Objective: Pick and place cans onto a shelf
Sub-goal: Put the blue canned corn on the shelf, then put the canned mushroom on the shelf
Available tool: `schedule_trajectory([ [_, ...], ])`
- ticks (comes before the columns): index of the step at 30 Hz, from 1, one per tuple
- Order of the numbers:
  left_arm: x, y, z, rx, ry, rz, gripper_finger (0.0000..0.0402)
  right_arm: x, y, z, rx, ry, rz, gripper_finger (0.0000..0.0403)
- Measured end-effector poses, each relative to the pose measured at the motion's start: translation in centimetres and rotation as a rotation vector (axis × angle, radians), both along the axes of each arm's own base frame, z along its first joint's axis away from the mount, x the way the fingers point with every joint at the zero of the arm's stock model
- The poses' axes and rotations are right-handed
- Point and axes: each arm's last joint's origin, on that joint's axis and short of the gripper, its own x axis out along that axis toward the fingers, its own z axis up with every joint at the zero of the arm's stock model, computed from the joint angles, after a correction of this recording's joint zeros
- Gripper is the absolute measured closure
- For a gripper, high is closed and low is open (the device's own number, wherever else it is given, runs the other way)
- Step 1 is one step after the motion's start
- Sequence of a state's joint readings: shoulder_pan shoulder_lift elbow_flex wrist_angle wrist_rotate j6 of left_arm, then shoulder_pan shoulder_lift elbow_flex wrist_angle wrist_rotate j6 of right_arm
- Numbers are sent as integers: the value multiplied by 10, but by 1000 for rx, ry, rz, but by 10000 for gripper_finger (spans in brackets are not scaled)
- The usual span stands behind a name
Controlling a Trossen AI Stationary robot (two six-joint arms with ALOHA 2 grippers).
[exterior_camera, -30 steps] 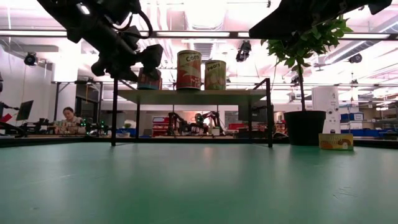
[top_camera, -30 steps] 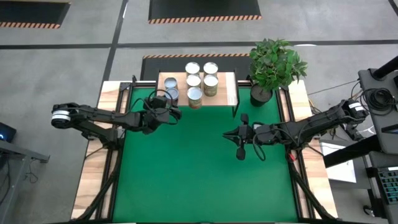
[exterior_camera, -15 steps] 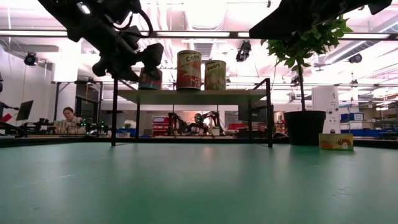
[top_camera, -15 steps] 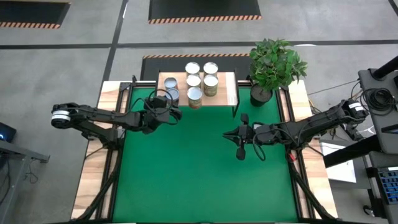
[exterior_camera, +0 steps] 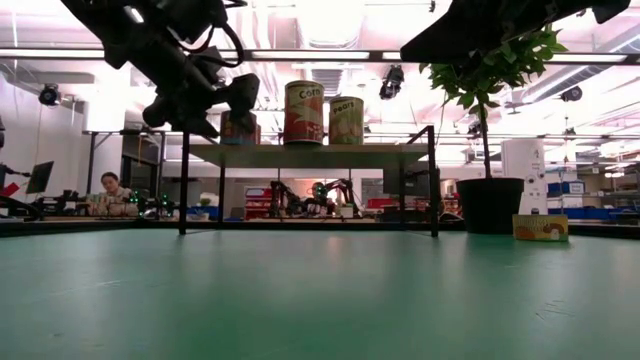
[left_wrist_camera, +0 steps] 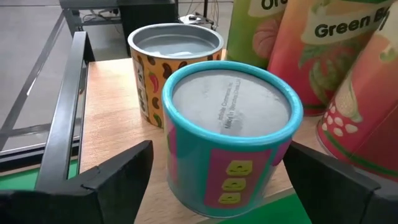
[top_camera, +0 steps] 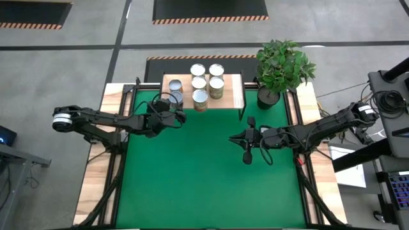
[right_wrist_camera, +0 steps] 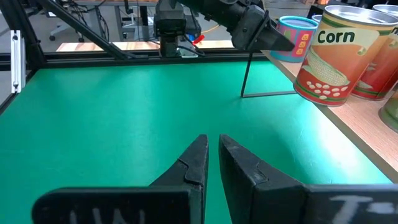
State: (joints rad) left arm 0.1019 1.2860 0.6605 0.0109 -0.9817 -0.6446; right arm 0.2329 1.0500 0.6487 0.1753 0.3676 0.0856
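Several cans (top_camera: 208, 80) stand upright on the shelf (top_camera: 233, 89) at the table's far edge. The one nearest the shelf's left near corner is a teal and pink can (left_wrist_camera: 230, 137); it rests on its base on the wood top, with a yellow-patterned can (left_wrist_camera: 174, 56) just behind it. My left gripper (left_wrist_camera: 217, 149) is open, with one finger on each side of the teal can and a little room between; in the high view it (top_camera: 176, 107) is at that corner. My right gripper (right_wrist_camera: 211, 140) hangs shut over the green mat, right of centre (top_camera: 235, 137).
A potted plant (top_camera: 268, 97) stands right of the shelf at the far right corner. The shelf's thin black legs (exterior_camera: 184, 190) reach down to the mat. The green mat (top_camera: 192, 172) lies bare in front of the shelf. A person (exterior_camera: 108, 185) sits far off in the room behind.
My left gripper's fingers have spread a little wider about the teal can, and in the low view more of the can shows beside them. The can stays standing on the shelf.
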Motion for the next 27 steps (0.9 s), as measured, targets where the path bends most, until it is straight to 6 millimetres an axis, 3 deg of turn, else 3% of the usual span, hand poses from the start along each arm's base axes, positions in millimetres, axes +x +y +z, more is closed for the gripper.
schedule_trajectory([
  [10, -7, -2, 11, -10, -12, -54, 54, 0, 0, 0, -1, 3, 0, 376],
  [18, -24, -7, 27, -13, -25, -76, 54, -2, 0, -4, 46, 39, -15, 376],
  [22, -33, -19, 39, 10, -37, -139, 54, -7, -3, -8, 163, 138, -83, 376],
  [27, -42, -39, 56, 67, -53, -268, 54, -21, -15, -6, 325, 447, -319, 376],
])
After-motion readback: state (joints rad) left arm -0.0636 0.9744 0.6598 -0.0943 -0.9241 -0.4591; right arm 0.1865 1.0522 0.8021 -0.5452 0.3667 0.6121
